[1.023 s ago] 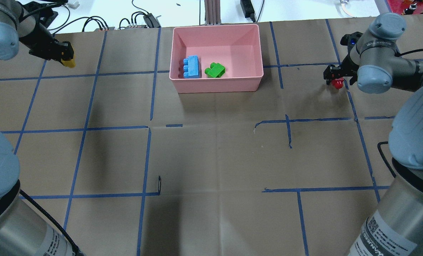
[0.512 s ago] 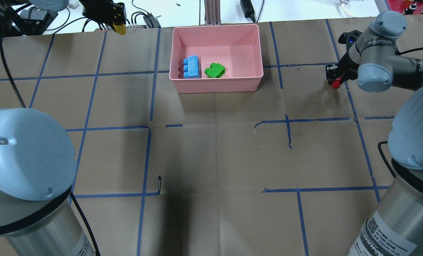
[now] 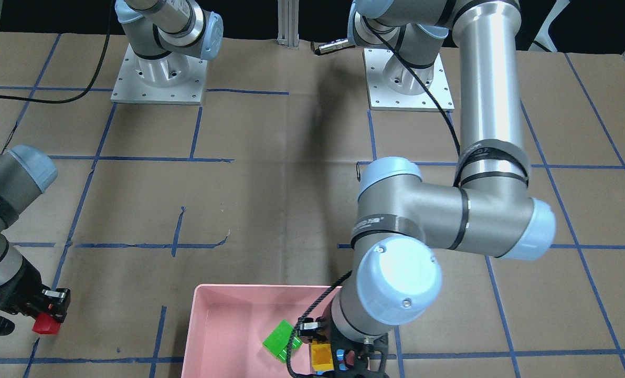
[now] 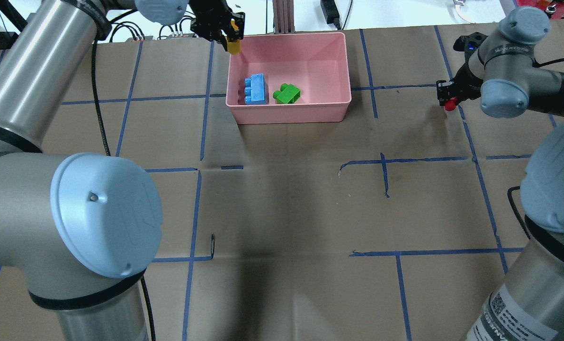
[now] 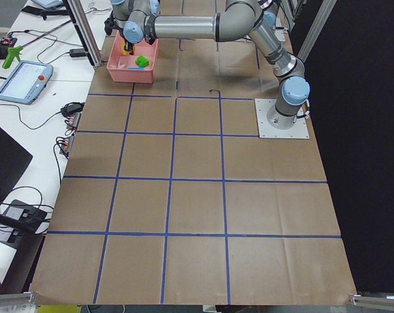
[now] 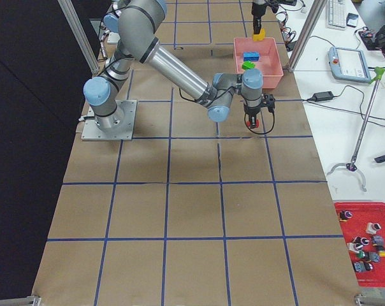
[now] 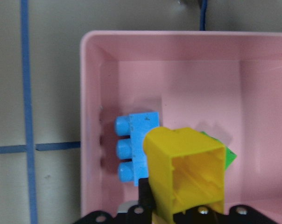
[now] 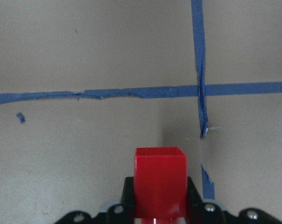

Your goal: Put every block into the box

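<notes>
yellow block [image 4: 234, 46] over box [image 4: 291, 112] corner, red block [image 3: 43, 326] outside

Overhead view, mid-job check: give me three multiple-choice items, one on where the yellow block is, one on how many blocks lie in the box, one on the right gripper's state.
1. Where is the yellow block?
A) on the table
B) lying in the box
C) in the left gripper, above the pink box

2. How many blocks lie in the box?
A) one
B) two
C) three

3. The right gripper is:
A) shut on the red block
B) open and empty
C) shut on nothing

Answers: 1 C, the left wrist view shows it gripped with the box below. 2 B, only the blue block and the green block rest on its floor. 3 A, the right wrist view shows the fingers clamping it.
</notes>
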